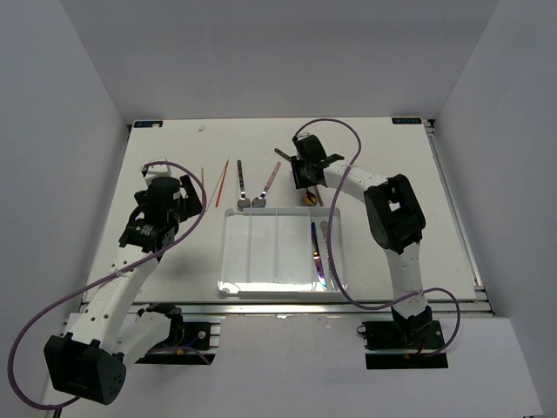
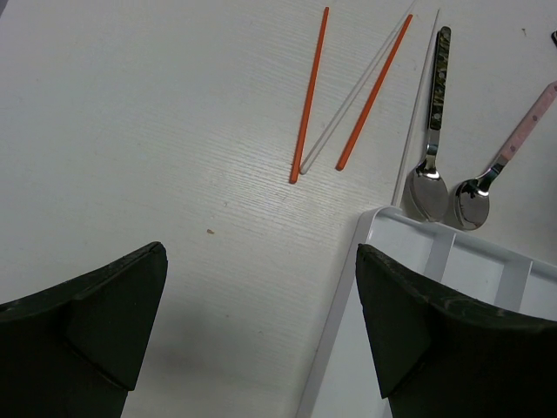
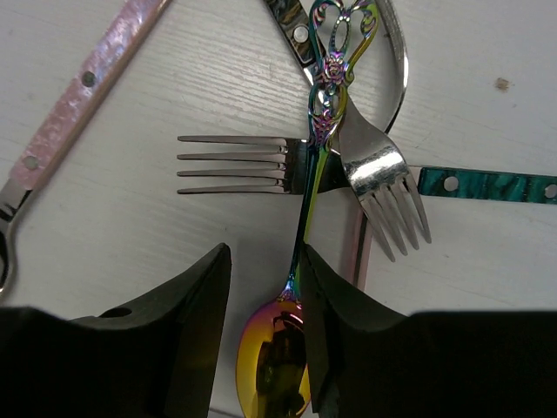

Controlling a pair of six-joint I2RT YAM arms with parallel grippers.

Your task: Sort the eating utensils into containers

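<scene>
My right gripper (image 3: 264,261) is open and low over the table. Its jaws straddle the neck of an iridescent spoon (image 3: 274,361), and the right finger (image 3: 348,331) touches it. The spoon's ornate handle lies across a teal-handled fork (image 3: 235,164) and a dark-handled fork (image 3: 383,174). A pink-handled utensil (image 3: 87,87) lies at the left. My left gripper (image 2: 261,261) is open and empty beside the clear tray's far-left corner. Two red-orange chopsticks (image 2: 309,96) and two spoons (image 2: 431,178) lie beyond it. In the top view the tray (image 1: 233,261) holds two utensils (image 1: 316,252) in its right compartments.
The heap of utensils sits just behind the tray's far right corner (image 1: 335,212), under the right gripper (image 1: 306,185). The left gripper (image 1: 190,202) is left of the tray. White walls close the table at back and sides.
</scene>
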